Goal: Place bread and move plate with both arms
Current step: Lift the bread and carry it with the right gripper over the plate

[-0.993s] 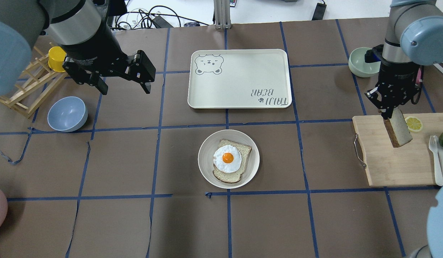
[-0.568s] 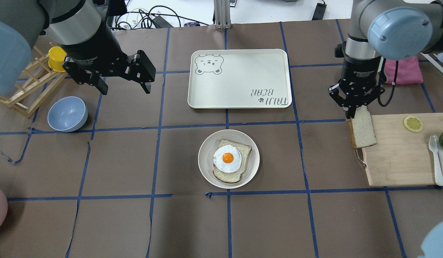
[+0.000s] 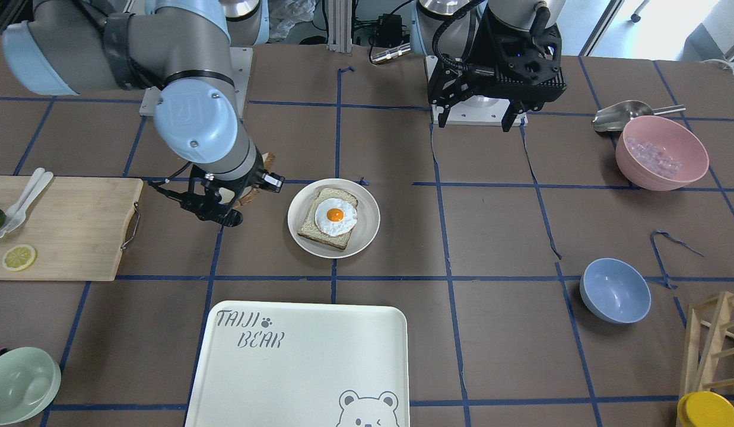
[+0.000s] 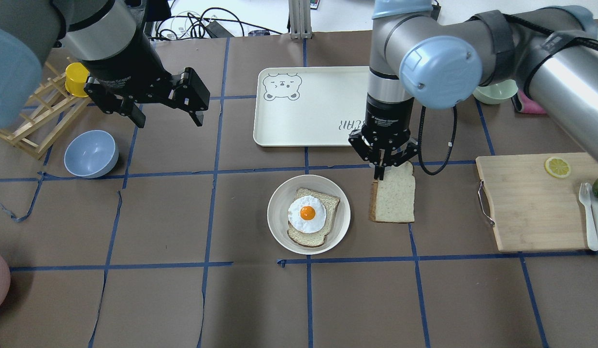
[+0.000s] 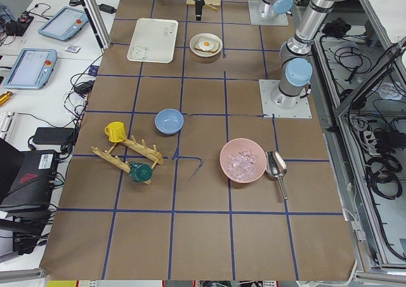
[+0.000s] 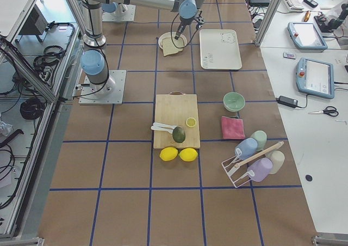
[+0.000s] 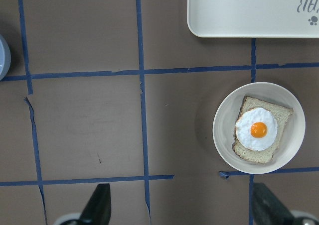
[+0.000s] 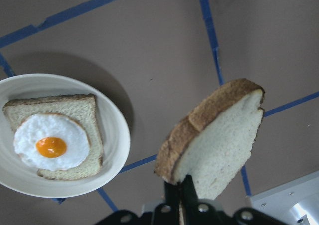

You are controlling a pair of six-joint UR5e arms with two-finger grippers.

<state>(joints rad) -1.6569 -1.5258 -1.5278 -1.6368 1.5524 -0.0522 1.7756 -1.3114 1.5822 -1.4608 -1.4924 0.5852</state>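
Observation:
My right gripper (image 4: pixel 383 169) is shut on the top edge of the plain bread slice (image 4: pixel 393 198), which hangs upright above the table just right of the plate (image 4: pixel 279 203). The right wrist view shows the bread (image 8: pixel 219 135) pinched between the fingers, with the plate (image 8: pixel 117 135) to its left. The cream plate holds a bread slice topped with a fried egg (image 4: pixel 308 215). My left gripper (image 4: pixel 168 116) is open and empty, high over the table's far left; its wrist view shows the plate (image 7: pixel 224 135) well to one side.
A white bear-print tray (image 4: pixel 308 111) lies beyond the plate. A wooden cutting board (image 4: pixel 535 203) with a lemon slice (image 4: pixel 558 166) and cutlery is at the right. A blue bowl (image 4: pixel 91 153), wooden rack (image 4: pixel 37 116) and yellow cup (image 4: pixel 76 79) are at the left.
My right arm has carried the bread leftward, from over the cutting board to beside the plate. The left arm has not moved.

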